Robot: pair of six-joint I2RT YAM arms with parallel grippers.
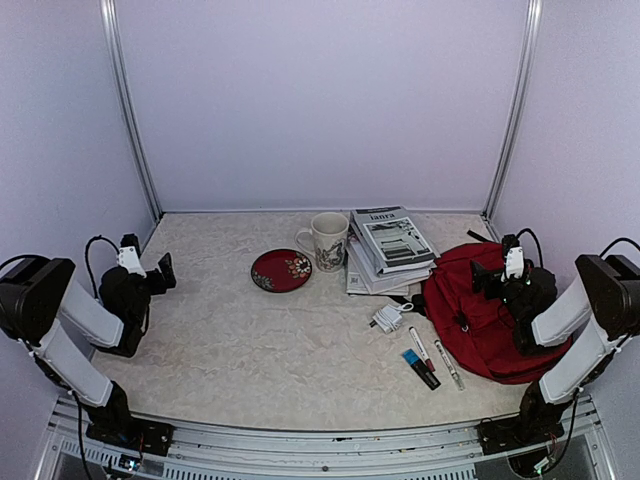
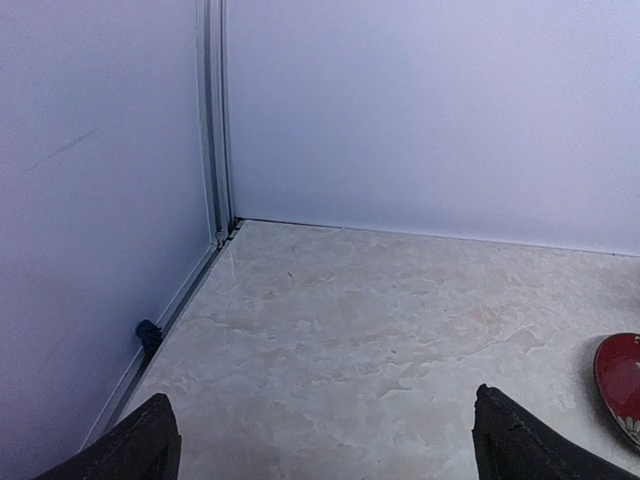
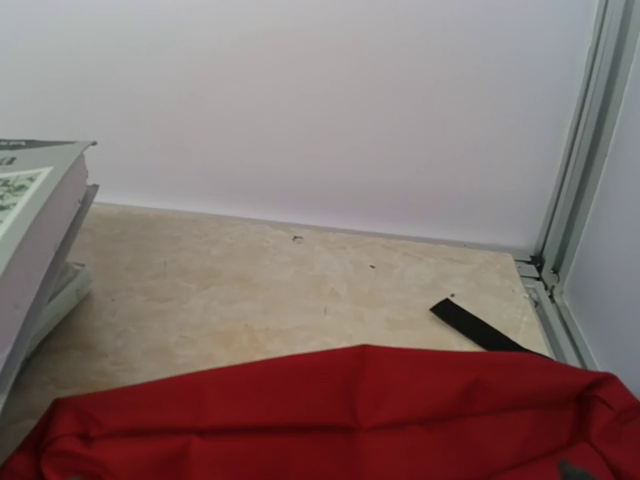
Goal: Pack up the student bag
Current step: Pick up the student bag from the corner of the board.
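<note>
Apparently packing has not begun: left gripper (image 2: 325, 450) and right gripper (image 1: 488, 277) gape empty; next, open the bag (image 1: 455, 295), frame right.

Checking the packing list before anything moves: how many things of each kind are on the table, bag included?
student bag: 1
mug: 1
red plate: 1
stack of books and papers: 1
markers: 3
white cable bundle: 1
Total: 8
</note>
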